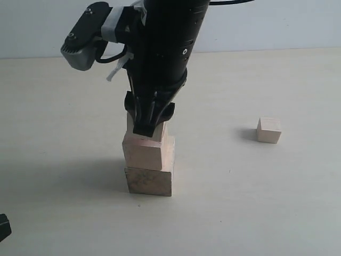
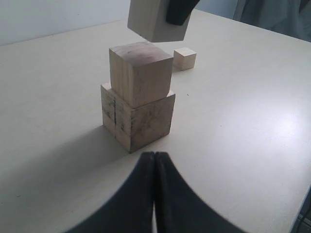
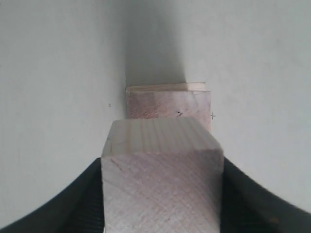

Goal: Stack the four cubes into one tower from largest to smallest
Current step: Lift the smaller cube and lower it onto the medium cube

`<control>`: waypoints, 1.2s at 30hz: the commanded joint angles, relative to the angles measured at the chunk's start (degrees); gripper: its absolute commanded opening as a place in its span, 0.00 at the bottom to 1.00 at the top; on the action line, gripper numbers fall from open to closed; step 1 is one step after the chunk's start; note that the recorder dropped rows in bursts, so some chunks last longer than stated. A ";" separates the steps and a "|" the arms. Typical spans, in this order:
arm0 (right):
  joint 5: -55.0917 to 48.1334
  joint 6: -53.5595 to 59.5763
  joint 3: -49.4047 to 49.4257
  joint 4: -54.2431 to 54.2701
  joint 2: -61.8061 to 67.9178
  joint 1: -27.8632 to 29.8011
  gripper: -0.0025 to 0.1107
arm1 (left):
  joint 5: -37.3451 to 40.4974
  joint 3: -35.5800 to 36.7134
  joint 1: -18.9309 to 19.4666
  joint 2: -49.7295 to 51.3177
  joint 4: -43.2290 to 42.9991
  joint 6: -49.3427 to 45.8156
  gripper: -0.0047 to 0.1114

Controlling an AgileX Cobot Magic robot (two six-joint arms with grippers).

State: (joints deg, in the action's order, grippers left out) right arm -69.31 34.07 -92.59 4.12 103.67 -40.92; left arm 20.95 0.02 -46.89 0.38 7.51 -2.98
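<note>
Two pale wooden cubes stand piled as the tower: the largest cube [image 1: 149,181] [image 2: 138,116] on the table, the second cube [image 1: 143,152] [image 2: 141,73] on top of it, set toward one corner. My right gripper [image 1: 148,125] [image 3: 163,194] reaches across the middle, shut on the third cube [image 1: 130,125] [image 2: 148,19] [image 3: 163,179], which hangs just above the second cube's top [image 3: 167,104]. The smallest cube [image 1: 268,130] [image 2: 184,58] lies alone on the table to the right. My left gripper [image 2: 155,155] is shut and holds nothing, low in front of the pile.
The pale tabletop [image 1: 240,202] runs back to a light wall. A dark part at the lower left edge [image 1: 3,226] looks like the left arm.
</note>
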 commanded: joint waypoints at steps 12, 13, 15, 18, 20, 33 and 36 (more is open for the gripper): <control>2.81 -0.34 -0.47 -0.37 2.60 -0.12 0.05 | -0.49 -0.02 0.09 -0.38 0.25 0.09 0.04; 2.82 -0.34 -0.47 -0.48 2.60 -0.12 0.05 | -0.49 -0.02 0.09 -0.38 0.25 0.09 0.04; 2.82 -0.34 -0.47 -0.61 2.60 -0.12 0.05 | -0.49 -0.02 0.09 -0.38 0.25 0.09 0.04; 2.82 -0.21 -0.47 -1.10 2.60 -0.12 0.05 | -0.49 -0.02 0.09 -0.38 0.25 0.09 0.04; 1.95 0.82 -0.47 -2.39 2.60 -0.36 0.05 | -0.49 -0.02 0.09 -0.38 0.25 0.09 0.04; 1.95 2.22 -0.47 -4.46 2.60 -1.70 0.05 | -0.49 -0.02 0.09 -0.38 0.25 0.09 0.04; 1.95 2.22 -0.47 -4.46 2.60 -1.70 0.05 | -0.49 -0.02 0.09 -0.38 0.25 -0.02 0.04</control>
State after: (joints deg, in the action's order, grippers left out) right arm -67.73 35.80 -92.61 0.00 106.30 -42.48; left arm 20.98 0.02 -46.89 0.38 7.51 -2.98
